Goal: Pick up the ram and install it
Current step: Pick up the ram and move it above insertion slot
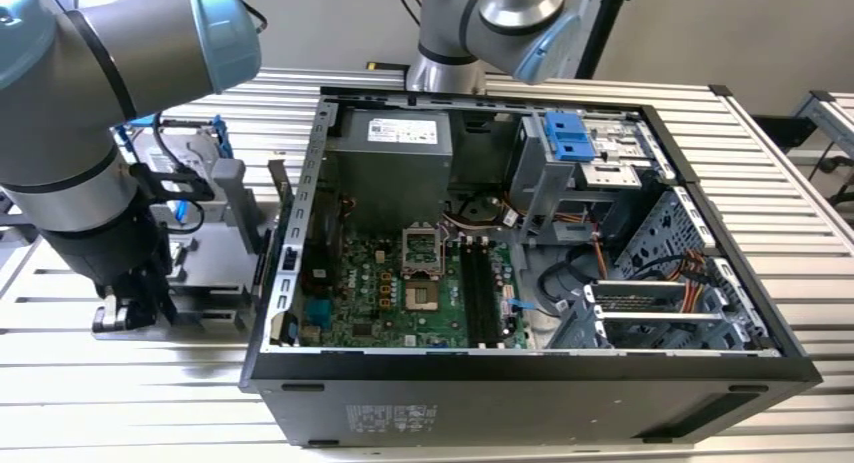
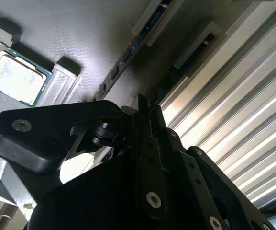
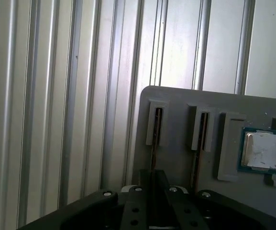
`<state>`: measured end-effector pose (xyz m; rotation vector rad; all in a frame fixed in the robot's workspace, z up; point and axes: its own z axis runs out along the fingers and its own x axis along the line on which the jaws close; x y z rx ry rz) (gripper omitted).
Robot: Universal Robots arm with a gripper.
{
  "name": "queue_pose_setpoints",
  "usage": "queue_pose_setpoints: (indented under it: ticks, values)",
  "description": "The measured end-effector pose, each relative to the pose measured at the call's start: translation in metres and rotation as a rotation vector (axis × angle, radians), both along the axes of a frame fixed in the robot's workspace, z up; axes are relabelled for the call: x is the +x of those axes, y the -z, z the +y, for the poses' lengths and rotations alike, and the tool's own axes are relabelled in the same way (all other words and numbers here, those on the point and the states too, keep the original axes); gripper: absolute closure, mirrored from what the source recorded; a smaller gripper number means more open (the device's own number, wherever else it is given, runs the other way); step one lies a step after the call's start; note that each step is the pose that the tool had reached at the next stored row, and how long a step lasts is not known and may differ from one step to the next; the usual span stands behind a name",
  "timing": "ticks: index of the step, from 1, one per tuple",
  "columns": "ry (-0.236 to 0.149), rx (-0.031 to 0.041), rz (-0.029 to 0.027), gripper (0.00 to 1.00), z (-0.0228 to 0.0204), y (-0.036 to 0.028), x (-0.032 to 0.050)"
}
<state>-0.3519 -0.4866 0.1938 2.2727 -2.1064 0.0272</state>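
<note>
Plainly the pick-up step is in hand, since the ram sits outside the computer. In the exterior view the hand (image 1: 130,313) is down over a grey holder (image 1: 211,283) on the ribbed worktop (image 1: 787,153), at nine o'clock of the open computer case (image 1: 534,368). In the first wrist view the ram (image 3: 155,132) stands on edge in the holder's outermost slot, in line with the hand. A second stick (image 3: 201,139) fills the neighbouring slot, with a processor (image 3: 263,151) beyond. Whether the hand is pinching the ram, I cannot tell. To my judgement, freeing it calls for a straight lift up out of the slot, and seating it calls for squaring it to the black memory slots (image 1: 483,293) inside the case.
</note>
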Motion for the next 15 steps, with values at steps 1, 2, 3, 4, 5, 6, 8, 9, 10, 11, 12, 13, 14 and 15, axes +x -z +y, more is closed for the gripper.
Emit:
queue_pose_setpoints:
  ticks: [1,2,3,4,5,6,8,9,10,11,12,13,14,15]
  values:
    - [0.0,-0.0001,0.0001,1.0,0.0,0.0,0.0]
    - [0.0,-0.0001,0.0,1.0,0.0,0.0,0.0]
    - [0.0,-0.0001,0.0,1.0,0.0,0.0,0.0]
    - [0.0,-0.0001,0.0,1.0,0.0,0.0,0.0]
    - [0.0,-0.0003,0.0,1.0,0.0,0.0,0.0]
    - [0.0,-0.0003,0.0,1.0,0.0,0.0,0.0]
    - [0.0,-0.0004,0.0,1.0,0.0,0.0,0.0]
    - [0.0,-0.0005,0.0001,1.0,0.0,0.0,0.0]
    - [0.0,-0.0005,0.0,1.0,0.0,0.0,0.0]
    - [0.0,-0.0007,0.0,1.0,0.0,0.0,0.0]
    - [0.0,-0.0007,0.0,1.0,0.0,0.0,0.0]
    - [0.0,-0.0008,0.0,1.0,0.0,0.0,0.0]
    - [0.0,-0.0008,0.0001,1.0,0.0,-0.0004,0.0]
    - [0.0,-0.0008,0.0001,1.0,0.0,-0.0014,0.0]
